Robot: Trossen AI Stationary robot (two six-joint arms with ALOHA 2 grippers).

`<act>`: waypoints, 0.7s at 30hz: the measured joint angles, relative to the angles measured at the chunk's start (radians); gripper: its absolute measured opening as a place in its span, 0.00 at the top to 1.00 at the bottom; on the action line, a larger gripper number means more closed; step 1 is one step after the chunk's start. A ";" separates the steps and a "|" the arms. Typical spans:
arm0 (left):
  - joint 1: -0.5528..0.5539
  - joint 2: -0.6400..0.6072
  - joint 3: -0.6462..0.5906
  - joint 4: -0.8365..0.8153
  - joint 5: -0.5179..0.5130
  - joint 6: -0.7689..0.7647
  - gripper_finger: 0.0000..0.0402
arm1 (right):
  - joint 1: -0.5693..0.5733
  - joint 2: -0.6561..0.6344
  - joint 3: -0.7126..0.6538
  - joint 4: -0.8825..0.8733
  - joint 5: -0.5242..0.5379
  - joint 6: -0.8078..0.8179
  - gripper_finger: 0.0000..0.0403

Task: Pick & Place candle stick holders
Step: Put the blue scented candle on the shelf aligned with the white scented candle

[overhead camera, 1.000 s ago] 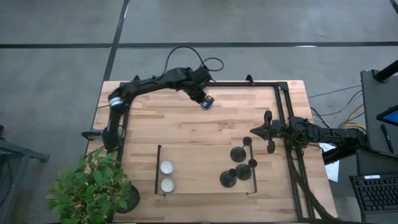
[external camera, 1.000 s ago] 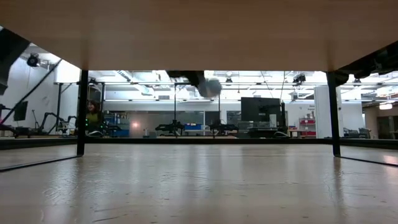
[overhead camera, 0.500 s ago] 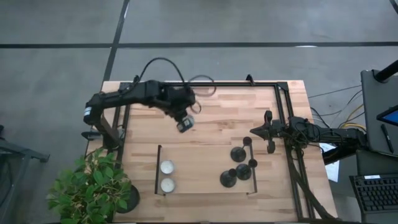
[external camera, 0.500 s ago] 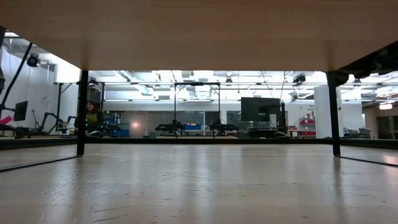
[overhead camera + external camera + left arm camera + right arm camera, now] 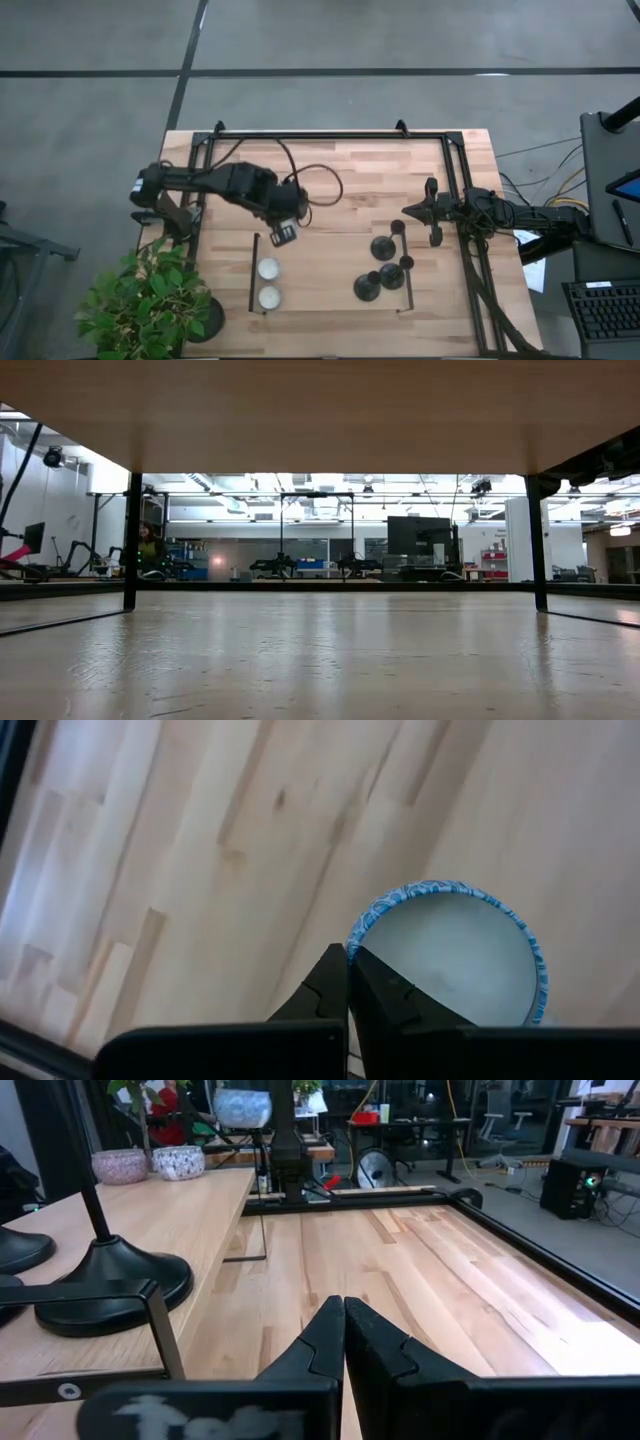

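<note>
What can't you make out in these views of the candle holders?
Low view: a wooden board blocks the top; no task things show.
Left wrist view: the left gripper, shut above the blue-rimmed cup, hides its near side.
Right wrist view: the nearest holder loses its top to the edge.
High view: the candle stick holders' cups, beside the right gripper, are too small.

The high camera looks straight down on the whole bench (image 5: 330,190). The low one sits at benchtop level, facing the room. The left wrist camera looks down on that same wood, the right one along it.
</note>
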 joint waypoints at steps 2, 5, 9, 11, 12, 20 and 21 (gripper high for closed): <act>-0.027 0.000 -0.023 0.000 -0.017 -0.021 1.00 | 0.000 0.000 0.000 0.000 0.000 0.000 0.98; -0.055 -0.001 -0.069 -0.001 -0.025 -0.040 1.00 | 0.000 0.000 0.000 0.000 0.000 0.000 0.98; -0.076 -0.006 -0.119 0.003 -0.022 -0.075 1.00 | 0.000 0.000 0.000 0.000 0.000 0.000 0.98; -0.081 -0.013 -0.143 0.005 -0.022 -0.078 1.00 | 0.000 0.000 0.000 0.000 0.000 0.000 0.98; -0.083 -0.021 -0.160 0.010 -0.022 -0.079 1.00 | 0.000 0.000 0.000 0.000 0.000 0.000 0.98; -0.085 -0.132 -0.328 0.177 -0.009 -0.099 1.00 | 0.000 0.000 0.000 0.000 0.000 0.000 0.98; -0.086 -0.146 -0.350 0.177 -0.010 -0.113 1.00 | 0.000 0.000 0.000 0.000 0.000 0.000 0.98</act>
